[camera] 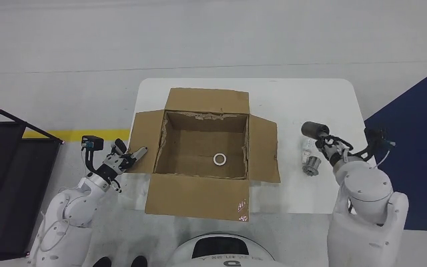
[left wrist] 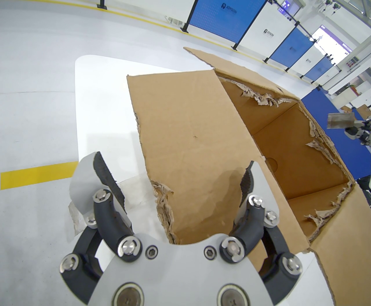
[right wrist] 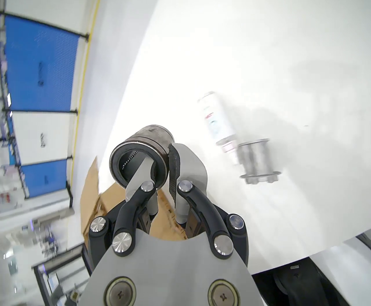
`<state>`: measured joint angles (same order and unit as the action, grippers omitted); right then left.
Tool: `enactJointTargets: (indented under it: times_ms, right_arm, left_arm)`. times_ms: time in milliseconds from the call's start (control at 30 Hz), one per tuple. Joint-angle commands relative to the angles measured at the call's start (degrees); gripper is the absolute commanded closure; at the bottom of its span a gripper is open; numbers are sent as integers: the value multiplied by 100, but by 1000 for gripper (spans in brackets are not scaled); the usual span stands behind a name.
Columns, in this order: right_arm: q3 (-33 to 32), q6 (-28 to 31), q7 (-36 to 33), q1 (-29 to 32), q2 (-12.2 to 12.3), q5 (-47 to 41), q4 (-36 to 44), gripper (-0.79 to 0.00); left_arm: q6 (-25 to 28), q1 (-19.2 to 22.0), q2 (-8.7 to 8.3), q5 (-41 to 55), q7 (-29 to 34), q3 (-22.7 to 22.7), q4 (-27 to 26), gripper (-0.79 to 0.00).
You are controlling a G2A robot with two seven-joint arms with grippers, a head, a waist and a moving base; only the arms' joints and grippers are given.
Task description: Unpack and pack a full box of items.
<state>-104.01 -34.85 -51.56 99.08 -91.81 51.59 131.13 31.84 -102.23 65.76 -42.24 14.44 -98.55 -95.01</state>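
The blue panel (left wrist: 226, 14) in the room behind carries a small dark logo with one short word beside it. The white panel (left wrist: 268, 33) next to it carries the same mark in dark print. Farther panels along that row repeat it, too small to make out. In the right wrist view a blue panel (right wrist: 40, 72) and a white panel (right wrist: 42, 139) each bear a dark mark, blurred past reading. The bottle (right wrist: 217, 118) on the table (right wrist: 261, 58) has a white label with red and blue print, too blurred to read.
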Motion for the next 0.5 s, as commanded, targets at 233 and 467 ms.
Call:
enactJointTargets:
  times_ms: [233, 467]
  right_arm:
    - [1816, 1630, -604, 396, 121, 908, 352, 0]
    - [3086, 1534, -971, 188, 157, 2012, 327, 0]
  left_arm:
    - [0, 0, 0, 0, 0, 0, 0, -785]
    - [0, 0, 0, 0, 0, 0, 0, -785]
